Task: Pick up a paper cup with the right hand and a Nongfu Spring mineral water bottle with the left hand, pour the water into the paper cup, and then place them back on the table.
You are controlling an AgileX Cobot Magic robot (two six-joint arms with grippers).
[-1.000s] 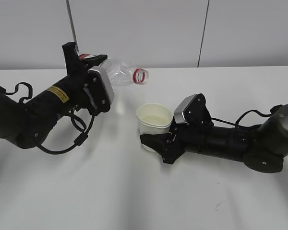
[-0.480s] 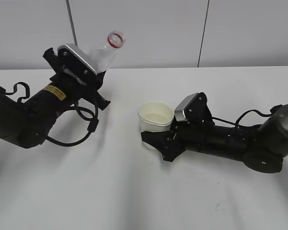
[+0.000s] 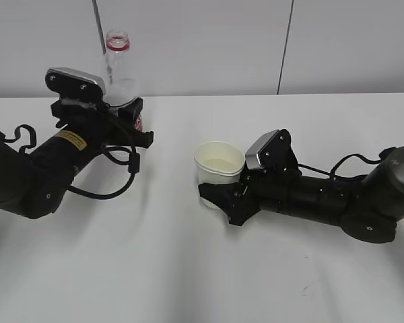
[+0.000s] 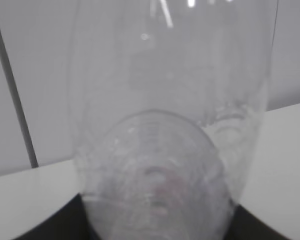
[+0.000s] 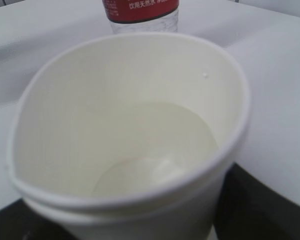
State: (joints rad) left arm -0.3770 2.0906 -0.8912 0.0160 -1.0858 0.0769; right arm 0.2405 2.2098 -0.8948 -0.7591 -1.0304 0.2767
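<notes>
The clear water bottle with a red neck ring stands upright at the back left, and my left gripper is shut on its lower part. It fills the left wrist view. Its red label shows in the right wrist view. The cream paper cup with water in it stands near the middle of the white table. My right gripper is shut on its lower half. The cup fills the right wrist view.
A grey wall with two dark vertical seams stands behind the table's far edge. A black cable loop hangs from the left arm over the table.
My left gripper has swung the bottle from lying tilted toward the cup to upright and drawn it back left. The right gripper and the cup have hardly moved.
</notes>
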